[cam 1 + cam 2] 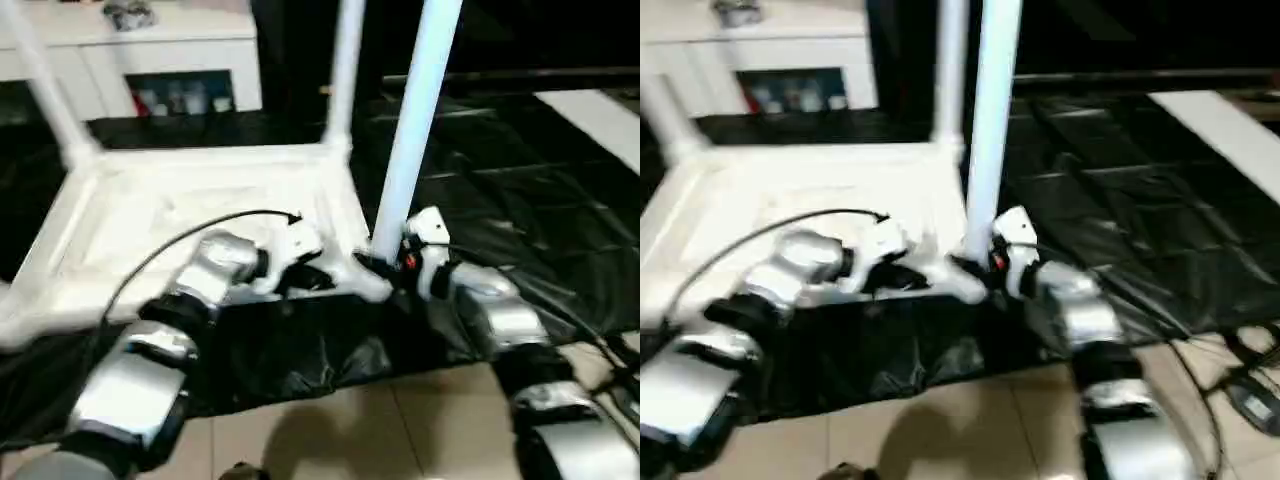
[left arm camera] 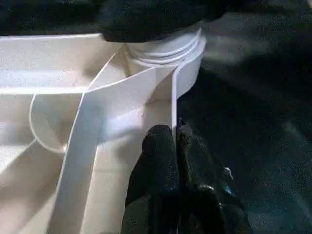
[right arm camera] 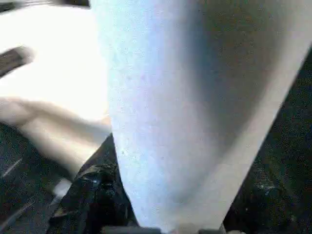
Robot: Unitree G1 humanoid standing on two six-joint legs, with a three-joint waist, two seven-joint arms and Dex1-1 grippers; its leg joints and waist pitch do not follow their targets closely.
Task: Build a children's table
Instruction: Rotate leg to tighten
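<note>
The black sheet (image 1: 500,230) covers most of the floor, and on it lies the white table top (image 1: 190,230), underside up, its raised rim and inner ribs facing the camera. Beyond the table top's far edge stands a white cabinet (image 1: 150,50) with coloured things behind its glass. Three white legs rise from the table top: one leg (image 1: 45,90) at its far left corner, a second leg (image 1: 345,70) at its far right corner, and the nearest leg (image 1: 415,120) at its near right corner socket (image 2: 165,53), standing a little tilted. Pale floor tiles (image 1: 380,430) show just off the table top's near edge, past the hem of the sheet. The right gripper (image 1: 385,262) is at the foot of the nearest leg, beside that corner socket, its black fingers (image 3: 90,195) set around the tube and gripping it. The left gripper (image 2: 174,146) sits at the table top's near edge, just left of the same corner, its two fingers pressed together with the thin upright rim wall (image 2: 173,102) meeting them at their tips.
</note>
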